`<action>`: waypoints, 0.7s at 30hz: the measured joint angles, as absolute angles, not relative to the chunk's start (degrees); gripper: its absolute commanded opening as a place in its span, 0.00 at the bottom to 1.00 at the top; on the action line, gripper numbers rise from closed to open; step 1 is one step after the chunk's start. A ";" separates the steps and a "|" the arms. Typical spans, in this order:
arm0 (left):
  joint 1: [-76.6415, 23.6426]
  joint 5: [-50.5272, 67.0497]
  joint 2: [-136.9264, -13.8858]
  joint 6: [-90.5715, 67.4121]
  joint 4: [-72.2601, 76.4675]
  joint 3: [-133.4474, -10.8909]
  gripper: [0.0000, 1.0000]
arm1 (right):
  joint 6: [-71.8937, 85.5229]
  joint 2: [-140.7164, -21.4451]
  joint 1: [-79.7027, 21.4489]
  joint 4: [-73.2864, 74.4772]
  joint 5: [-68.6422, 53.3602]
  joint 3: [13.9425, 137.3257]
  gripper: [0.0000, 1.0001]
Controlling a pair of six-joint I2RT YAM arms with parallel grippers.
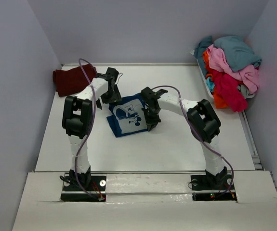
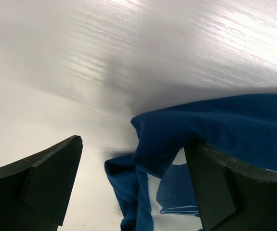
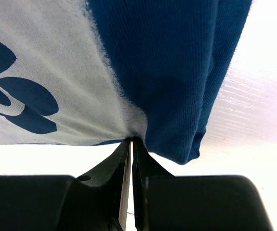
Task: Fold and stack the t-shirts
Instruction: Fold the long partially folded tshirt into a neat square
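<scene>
R fingers (image 3: 99, 192) clenched on navy t-shirt (image 3: 167, 72) edge; L fingers (image 2: 42, 178) spread, its fold between

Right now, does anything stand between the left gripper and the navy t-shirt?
Nothing visible does. The left gripper is open, and a fold of the navy t-shirt lies between its fingers.

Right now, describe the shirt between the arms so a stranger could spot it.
On the white table, look between the left arm and right arm. There lies the navy blue t-shirt, its edge pinched by the right gripper. Unlike the maroon shirt far left and the mixed pile far right, it alone shows a pale cartoon print.
</scene>
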State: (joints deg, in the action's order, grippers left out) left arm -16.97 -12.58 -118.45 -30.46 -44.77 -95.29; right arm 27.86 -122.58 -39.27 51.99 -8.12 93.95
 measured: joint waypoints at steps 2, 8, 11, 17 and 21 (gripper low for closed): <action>-16.40 -12.71 -118.45 -30.41 -44.91 -95.29 0.99 | 27.83 -122.58 -39.40 52.01 -7.86 93.95 0.12; -15.88 -13.65 -118.45 -30.37 -45.08 -95.29 0.99 | 27.83 -122.58 -39.46 52.86 -6.63 94.94 0.12; -15.75 -13.85 -118.45 -30.26 -45.19 -95.29 0.99 | 27.70 -122.61 -39.46 54.59 -5.65 97.62 0.12; -13.56 -11.66 -118.34 -30.24 -43.86 -93.69 0.99 | 26.87 -122.65 -39.44 55.70 -3.81 103.74 0.12; -11.44 -10.07 -118.34 -30.26 -42.65 -89.91 0.99 | 26.74 -122.85 -39.46 56.40 -3.42 104.16 0.12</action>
